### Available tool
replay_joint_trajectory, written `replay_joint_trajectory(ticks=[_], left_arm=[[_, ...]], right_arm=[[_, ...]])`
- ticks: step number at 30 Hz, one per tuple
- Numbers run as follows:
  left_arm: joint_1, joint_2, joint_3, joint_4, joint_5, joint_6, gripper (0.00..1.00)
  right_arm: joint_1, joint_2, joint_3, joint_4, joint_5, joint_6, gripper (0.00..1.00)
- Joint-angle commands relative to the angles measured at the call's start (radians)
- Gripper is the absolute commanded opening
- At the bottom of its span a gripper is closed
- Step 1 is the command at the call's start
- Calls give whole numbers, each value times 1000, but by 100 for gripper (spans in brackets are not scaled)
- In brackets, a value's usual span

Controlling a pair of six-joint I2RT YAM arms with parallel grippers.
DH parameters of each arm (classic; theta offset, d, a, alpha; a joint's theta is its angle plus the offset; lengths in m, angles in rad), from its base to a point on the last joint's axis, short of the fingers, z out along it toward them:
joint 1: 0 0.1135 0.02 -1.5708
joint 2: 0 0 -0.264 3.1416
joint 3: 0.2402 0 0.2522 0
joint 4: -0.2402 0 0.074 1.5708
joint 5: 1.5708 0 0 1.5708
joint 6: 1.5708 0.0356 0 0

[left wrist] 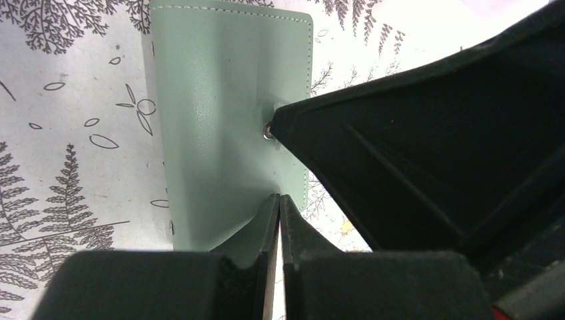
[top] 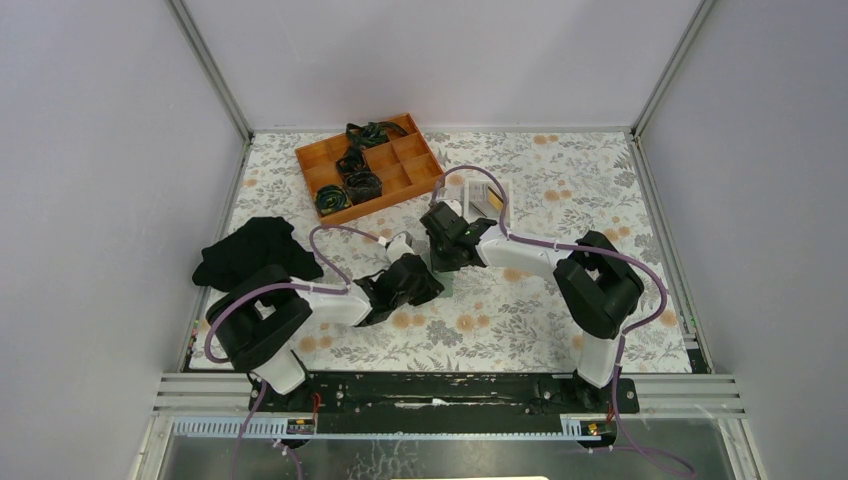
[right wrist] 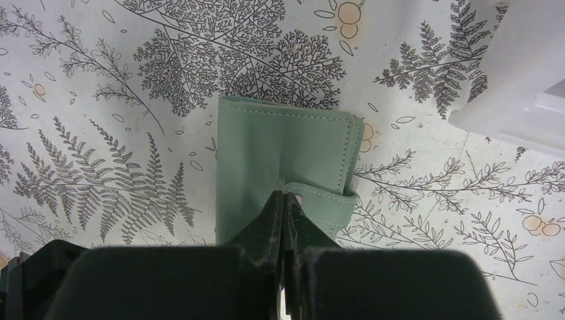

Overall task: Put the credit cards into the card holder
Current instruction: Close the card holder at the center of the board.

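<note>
Two grippers are crowded onto one small item. Your sage-green, stitched, soft-covered card holder [right wrist: 286,147] lies flat on the floral tablecloth [right wrist: 100,100], mid-table, near the white plastic tray [right wrist: 520,73].

Left gripper [left wrist: 280,200]: fingers all but together, apparently pinching a raised fold of the cover at its near edge.

Right gripper [right wrist: 285,197]: fully closed, tips bearing on the cover beside the strap tab [right wrist: 326,200]. I cannot tell whether it grips anything.

What look like credit cards can be made out in the white tray.

Risks:
- The thin pinch may slip off the soft cover.
- If you lift while the right tips press down, the holder may drag or twist.
- The grippers sit near enough to collide.
</note>
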Motion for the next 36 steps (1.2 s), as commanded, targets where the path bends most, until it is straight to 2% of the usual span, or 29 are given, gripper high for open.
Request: replay_joint_trajectory(ticks=[1,36], left_arm=[[13,47,-1,-126,-12,47,8],[28,56,-3,-131,-8,58,5]], right_arm=[[20,14,34,-3,-7,-9,0],[20,12,-68,14,33,64,0]])
